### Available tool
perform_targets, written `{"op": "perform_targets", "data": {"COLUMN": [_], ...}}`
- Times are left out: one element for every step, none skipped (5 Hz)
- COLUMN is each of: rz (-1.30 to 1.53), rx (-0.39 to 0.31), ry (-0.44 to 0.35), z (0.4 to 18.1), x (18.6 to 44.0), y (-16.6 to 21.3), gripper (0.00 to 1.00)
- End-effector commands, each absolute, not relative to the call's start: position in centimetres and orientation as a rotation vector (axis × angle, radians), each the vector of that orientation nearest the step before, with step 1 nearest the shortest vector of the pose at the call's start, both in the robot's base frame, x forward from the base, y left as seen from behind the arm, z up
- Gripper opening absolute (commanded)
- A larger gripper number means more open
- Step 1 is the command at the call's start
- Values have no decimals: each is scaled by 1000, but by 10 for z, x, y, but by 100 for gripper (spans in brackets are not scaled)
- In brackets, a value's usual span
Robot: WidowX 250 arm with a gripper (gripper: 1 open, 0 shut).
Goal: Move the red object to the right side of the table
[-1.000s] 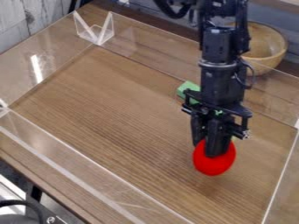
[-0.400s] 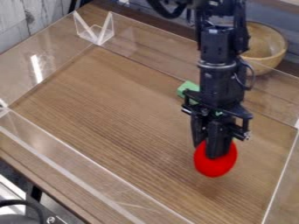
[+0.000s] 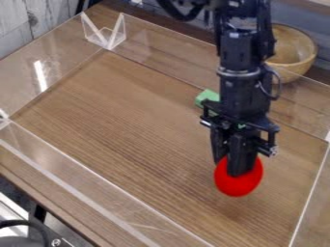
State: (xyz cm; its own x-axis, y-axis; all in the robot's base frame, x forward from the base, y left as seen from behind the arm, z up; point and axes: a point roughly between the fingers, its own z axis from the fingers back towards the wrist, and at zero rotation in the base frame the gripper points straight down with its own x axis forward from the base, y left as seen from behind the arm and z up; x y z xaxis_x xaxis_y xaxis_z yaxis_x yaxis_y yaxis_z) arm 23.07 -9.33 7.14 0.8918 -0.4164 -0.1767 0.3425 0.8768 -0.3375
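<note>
The red object, a glossy red oval toy, is held low over the wood-grain table near its right side. My black gripper comes down steeply onto its top and is shut on it; the fingertips are sunk into the toy's upper part. The toy's leafy tip is hidden behind the fingers. Whether the toy touches the tabletop or hangs just above it, I cannot tell.
A green block lies just behind the arm, partly covered by it. A round wooden bowl stands at the back right. Low clear acrylic walls border the table, and a clear stand sits at the back left.
</note>
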Motion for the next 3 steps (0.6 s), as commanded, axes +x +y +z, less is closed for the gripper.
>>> {"op": "perform_targets", "data": {"rz": [-408,-405,-404], "rx": [-308,-308,-308], "ry": [185,173,165], "z": [86,89,89], "x": [233,231,230], "y": [-97,-97,-98], "gripper": [0,0,0]}}
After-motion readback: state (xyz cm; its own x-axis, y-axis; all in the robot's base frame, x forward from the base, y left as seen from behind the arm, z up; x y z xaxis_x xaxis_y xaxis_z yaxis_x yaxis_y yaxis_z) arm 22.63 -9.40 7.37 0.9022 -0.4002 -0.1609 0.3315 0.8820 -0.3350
